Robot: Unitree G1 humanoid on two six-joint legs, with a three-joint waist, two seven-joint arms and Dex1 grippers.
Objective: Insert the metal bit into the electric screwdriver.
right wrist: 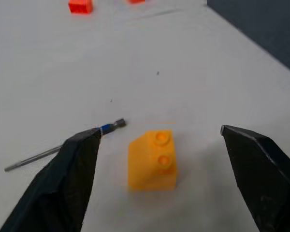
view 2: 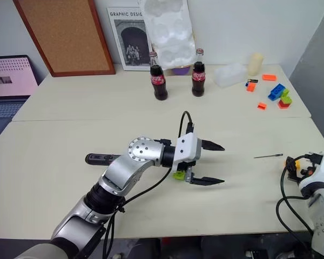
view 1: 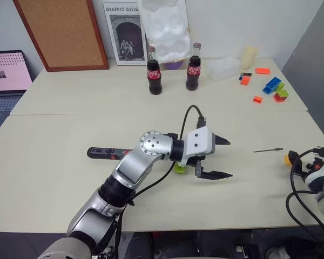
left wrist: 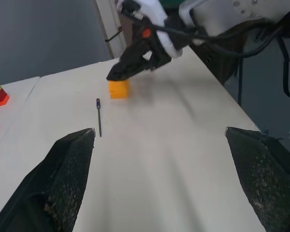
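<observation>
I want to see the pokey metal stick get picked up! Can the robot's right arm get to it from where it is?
Probably yes. The right gripper is open, and the metal bit lies flat on the table just ahead of it. An orange brick sits beside the bit, not on it, so it may only crowd the fingers.

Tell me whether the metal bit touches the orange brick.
Apart. The right wrist view shows bare table between the metal bit and the orange brick.

Pale table (view 1: 70, 162) against white wall (view 1: 232, 21), corkboard (view 1: 59, 32).
</observation>
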